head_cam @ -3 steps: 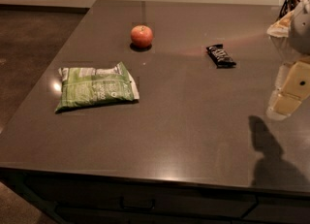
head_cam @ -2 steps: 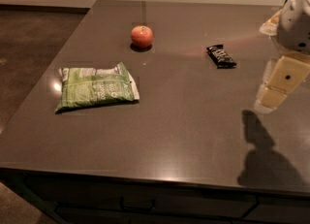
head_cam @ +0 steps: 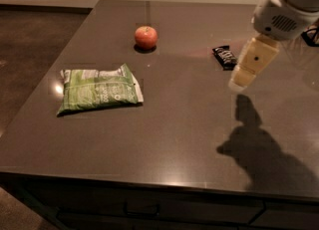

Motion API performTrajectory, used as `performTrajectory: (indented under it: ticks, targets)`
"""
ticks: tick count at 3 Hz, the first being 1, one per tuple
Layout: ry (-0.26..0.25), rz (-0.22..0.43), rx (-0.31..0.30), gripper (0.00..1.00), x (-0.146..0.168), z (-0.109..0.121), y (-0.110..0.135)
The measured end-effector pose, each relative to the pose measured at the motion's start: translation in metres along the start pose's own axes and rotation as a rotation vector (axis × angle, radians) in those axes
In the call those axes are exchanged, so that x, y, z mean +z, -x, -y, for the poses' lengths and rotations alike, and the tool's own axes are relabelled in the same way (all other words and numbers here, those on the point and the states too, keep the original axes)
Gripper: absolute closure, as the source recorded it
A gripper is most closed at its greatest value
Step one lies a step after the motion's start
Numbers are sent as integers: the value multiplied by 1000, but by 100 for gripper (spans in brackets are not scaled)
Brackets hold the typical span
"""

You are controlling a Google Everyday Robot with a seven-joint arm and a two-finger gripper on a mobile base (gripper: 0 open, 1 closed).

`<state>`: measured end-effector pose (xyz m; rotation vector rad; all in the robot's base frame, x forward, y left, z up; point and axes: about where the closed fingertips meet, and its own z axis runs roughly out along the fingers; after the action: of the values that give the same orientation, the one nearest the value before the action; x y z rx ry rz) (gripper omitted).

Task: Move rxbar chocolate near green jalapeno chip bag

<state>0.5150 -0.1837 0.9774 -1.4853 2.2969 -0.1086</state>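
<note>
The rxbar chocolate (head_cam: 224, 56), a small black bar with white lettering, lies flat on the dark table (head_cam: 179, 124) at the right, toward the back. The green jalapeno chip bag (head_cam: 99, 88) lies flat at the left middle, far from the bar. My gripper (head_cam: 239, 80) hangs from the white arm at the upper right. It hovers above the table just right of and in front of the bar, covers the bar's right end, and holds nothing that I can see.
A red apple (head_cam: 146, 37) stands at the back centre, between the bag and the bar. The arm's shadow (head_cam: 254, 149) falls on the table's front right. The table's front edge (head_cam: 149, 180) has drawers below it.
The arm and gripper have moved left from the right edge, toward the rxbar chocolate. The bar, the bag and the apple have not moved.
</note>
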Motion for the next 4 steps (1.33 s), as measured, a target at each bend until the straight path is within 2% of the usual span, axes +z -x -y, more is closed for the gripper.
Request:
performTrajectory:
  ticks: [2,4]
  targets:
    - [-28,-13,166,0,34,45,21]
    - [-48,-10,367,0,75,95,24]
